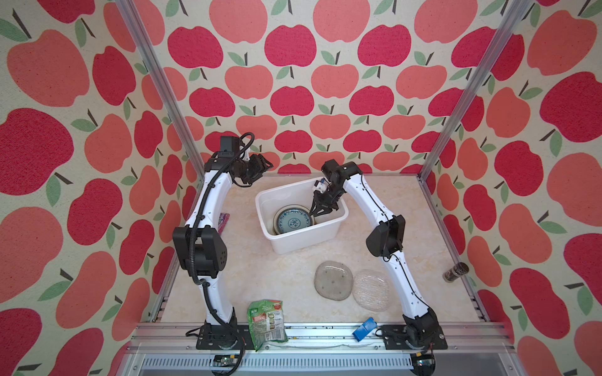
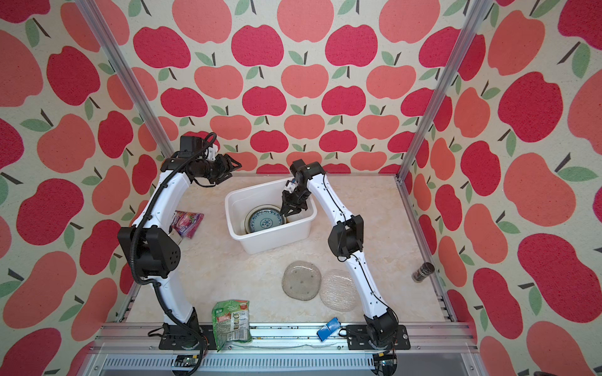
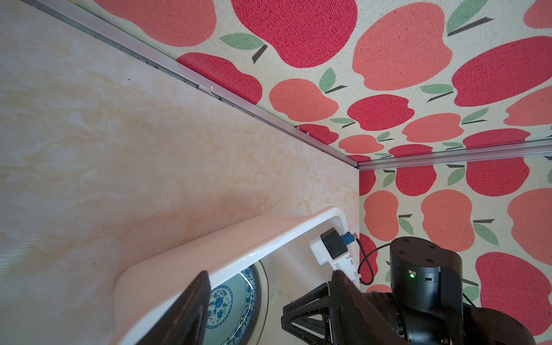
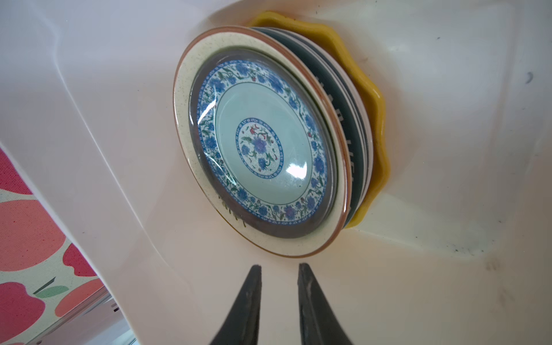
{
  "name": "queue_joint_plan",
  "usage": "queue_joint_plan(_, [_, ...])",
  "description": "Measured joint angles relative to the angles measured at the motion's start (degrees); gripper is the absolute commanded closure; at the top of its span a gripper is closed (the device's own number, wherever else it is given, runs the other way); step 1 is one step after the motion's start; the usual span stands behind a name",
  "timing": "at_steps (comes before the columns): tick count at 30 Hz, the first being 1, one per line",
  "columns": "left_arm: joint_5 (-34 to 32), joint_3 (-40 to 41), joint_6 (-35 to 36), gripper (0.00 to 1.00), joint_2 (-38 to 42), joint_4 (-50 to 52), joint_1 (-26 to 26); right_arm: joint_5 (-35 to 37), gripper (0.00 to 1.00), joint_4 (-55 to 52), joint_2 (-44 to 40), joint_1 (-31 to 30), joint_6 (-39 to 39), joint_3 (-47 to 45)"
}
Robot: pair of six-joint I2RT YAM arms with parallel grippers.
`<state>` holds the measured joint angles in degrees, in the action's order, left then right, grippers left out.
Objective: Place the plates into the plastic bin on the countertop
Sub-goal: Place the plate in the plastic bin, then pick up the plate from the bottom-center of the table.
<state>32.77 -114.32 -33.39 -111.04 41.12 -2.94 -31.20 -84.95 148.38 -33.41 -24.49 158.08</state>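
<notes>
In plastic bin (image 1: pixel 303 243): blue patterned plate (image 1: pixel 294 222) atop stack (image 4: pixel 354 125); right gripper (image 4: pixel 280 265) beside, slightly parted, empty. Far left: left gripper (image 3: pixel 270 273) agape, empty. Near right on countertop (image 1: pixel 260 276): grey glass plate (image 1: pixel 333 280), clear glass plate (image 1: pixel 371 289).

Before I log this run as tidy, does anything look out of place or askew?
Yes: the green snack packet overhangs the front rail, partly off the countertop, and a blue object lies askew on that rail.

white plastic bin (image 1: pixel 303 242); blue floral plate (image 4: pixel 260 143); speckled cream plate (image 4: pixel 183 98), brown-edged; yellow scalloped plate (image 4: pixel 378 119); grey glass plate (image 1: pixel 333 280); clear textured plate (image 1: pixel 371 289); beige marbled surface (image 1: pixel 260 276); green packet (image 1: pixel 267 324).
</notes>
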Motion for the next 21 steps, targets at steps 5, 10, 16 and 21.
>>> queue_joint_plan(5, [0.02,-0.04,0.31,0.32,0.0,0.15,0.0,-0.7,0.72,2.43,0.0,0.92,-1.44,0.02])
queue_joint_plan(10, [-0.33,-1.01,0.76,0.29,0.0,0.35,-0.2,-6.47,0.67,10.84,-1.03,4.15,-7.34,0.0])
queue_joint_plan(16, [-1.05,-7.13,2.1,0.27,-0.24,2.45,-1.2,-12.46,0.64,27.56,-6.69,9.01,-16.65,-0.02])
queue_joint_plan(21, [-2.01,-19.69,4.37,0.27,-2.49,7.3,-3.43,-15.47,0.64,34.95,-12.57,10.8,-20.0,0.0])
